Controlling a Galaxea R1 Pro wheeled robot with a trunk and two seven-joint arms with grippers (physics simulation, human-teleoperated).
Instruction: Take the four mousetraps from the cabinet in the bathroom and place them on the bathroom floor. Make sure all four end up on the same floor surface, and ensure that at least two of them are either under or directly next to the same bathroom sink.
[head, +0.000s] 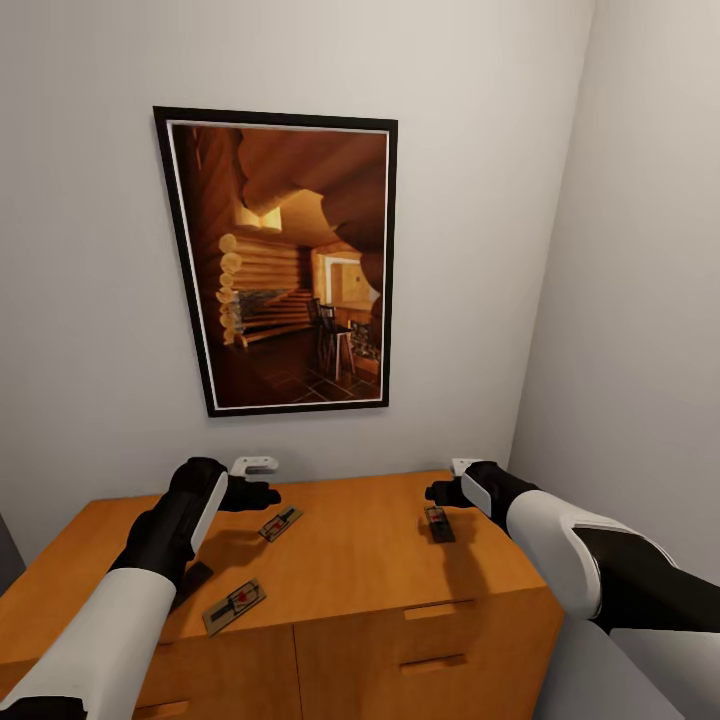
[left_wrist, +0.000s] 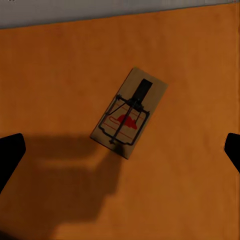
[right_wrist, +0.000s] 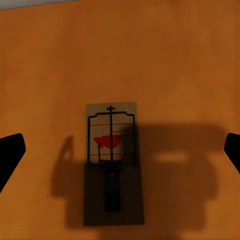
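Observation:
The orange-brown cabinet (head: 350, 560) stands against the wall, and four mousetraps lie on its flat top. One mousetrap (head: 281, 523) (left_wrist: 129, 112) lies angled just below my open left gripper (head: 262, 493) (left_wrist: 120, 150), which hovers above it. Another mousetrap (head: 439, 524) (right_wrist: 112, 160) lies under my open right gripper (head: 440, 492) (right_wrist: 120, 150), in its shadow. A third mousetrap (head: 234, 607) sits near the front edge beside my left forearm. Neither gripper holds anything. The bathroom floor and the sink are out of view.
A large framed picture (head: 285, 260) of a log interior hangs on the wall behind the cabinet. A side wall (head: 640, 300) closes in on the right. Drawer fronts with bar handles (head: 440, 608) face me.

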